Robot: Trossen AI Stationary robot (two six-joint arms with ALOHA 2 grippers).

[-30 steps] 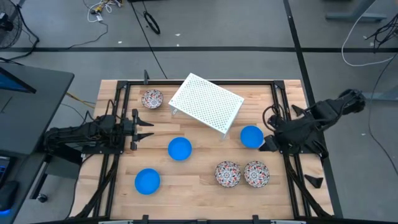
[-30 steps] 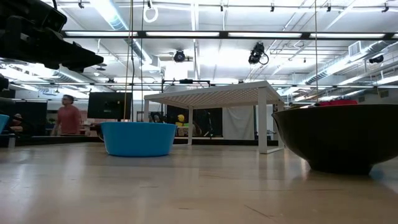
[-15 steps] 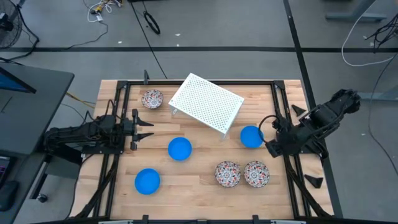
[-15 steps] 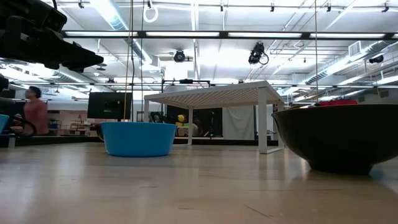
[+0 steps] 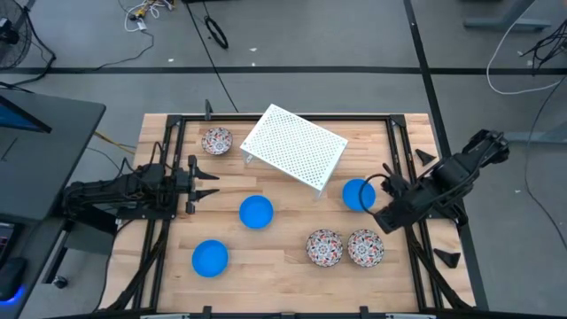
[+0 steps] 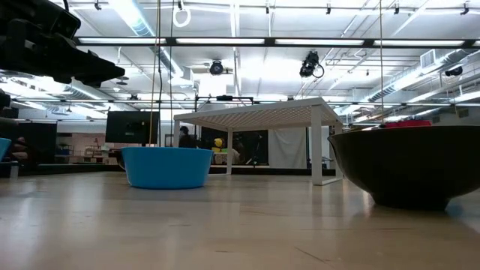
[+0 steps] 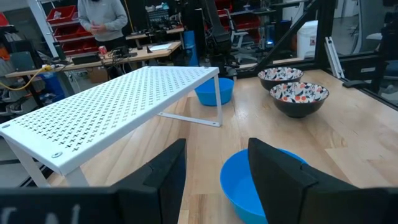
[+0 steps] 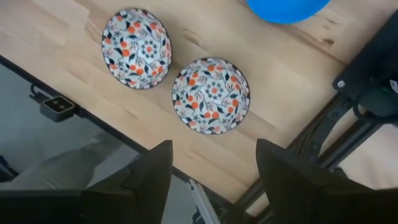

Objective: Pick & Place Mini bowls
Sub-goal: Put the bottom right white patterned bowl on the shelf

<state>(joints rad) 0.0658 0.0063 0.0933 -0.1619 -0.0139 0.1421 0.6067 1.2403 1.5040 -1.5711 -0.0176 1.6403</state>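
Six mini bowls rest on their bases on the wooden table. The blue ones are at mid-table [image 5: 256, 212], near left [image 5: 210, 258] and right [image 5: 358, 194]. One speckled bowl [image 5: 217, 141] stands at the far left, and two more [image 5: 324, 247] [image 5: 365, 247] stand side by side at the near right. My right gripper [image 5: 387, 216] hovers open just right of the right blue bowl, looking down on the speckled pair [image 8: 135, 48] [image 8: 211, 94]. My left gripper [image 5: 211, 183] waits open at the left, facing the mid-table blue bowl [image 7: 249, 186].
A white perforated rack [image 5: 294, 146] stands on its legs at the table's far middle, between the far speckled bowl and the right blue bowl. Black frame rails [image 5: 159, 239] run along the table's left and right sides. Bare wood lies between the mid-table and near-left blue bowls and the near edge.
My right arm has swung slightly toward the near edge and a little outward, and its gripper now hangs closer to the two speckled bowls. No bowl has moved.
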